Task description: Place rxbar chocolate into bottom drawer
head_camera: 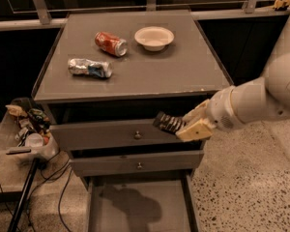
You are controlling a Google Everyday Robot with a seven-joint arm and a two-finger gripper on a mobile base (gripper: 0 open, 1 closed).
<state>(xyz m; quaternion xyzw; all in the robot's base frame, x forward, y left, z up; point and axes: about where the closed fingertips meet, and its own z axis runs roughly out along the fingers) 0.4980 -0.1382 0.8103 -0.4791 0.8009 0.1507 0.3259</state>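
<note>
My gripper is shut on the rxbar chocolate, a dark flat bar with pale lettering. It holds the bar in front of the top drawer's face, right of the knob and well above the floor. The bottom drawer is pulled out below, its flat grey floor showing the arm's shadow. The white arm reaches in from the right.
On the cabinet top lie a red soda can, a crushed silver-blue can and a white bowl. Two knobbed drawers are shut. A bin of clutter and a stand with cables sit at the left.
</note>
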